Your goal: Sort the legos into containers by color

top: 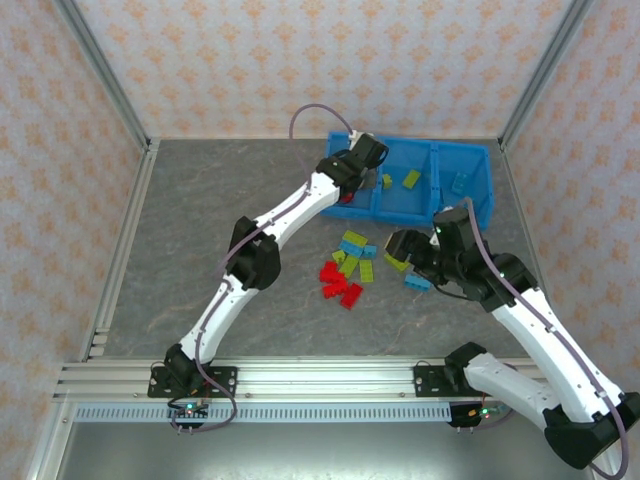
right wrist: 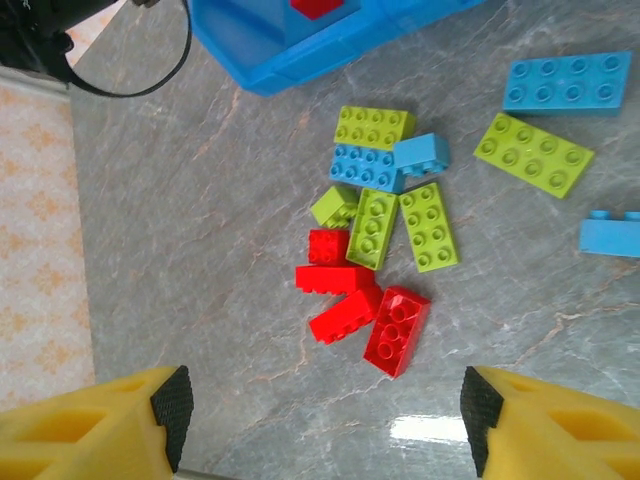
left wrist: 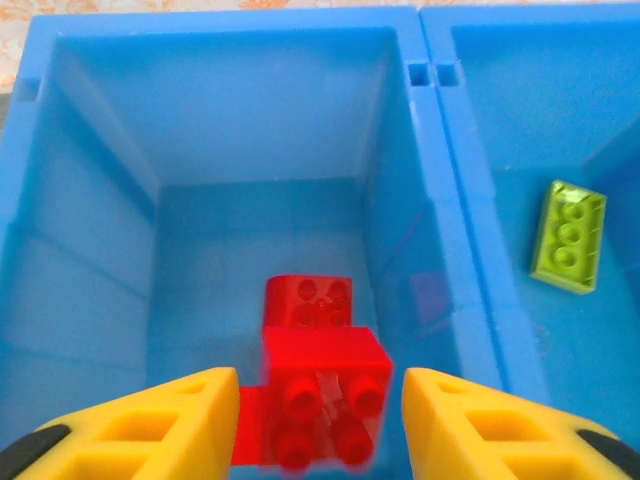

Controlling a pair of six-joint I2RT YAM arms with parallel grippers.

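Since red belonged in the left compartment (left wrist: 100, 250), my left gripper (left wrist: 320, 392) hung over it, spread apart — red brick (left wrist: 325, 355) loose between | right gripper (right wrist: 325, 405) wide over the legos (right wrist: 375, 230).

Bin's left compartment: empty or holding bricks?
Holding bricks: the left wrist view shows red bricks inside the left compartment, within its blue walls.

light: bright, even | shadows: soft | glare: white patch on table (right wrist: 240, 300) | blur: near red brick (left wrist: 322, 405)
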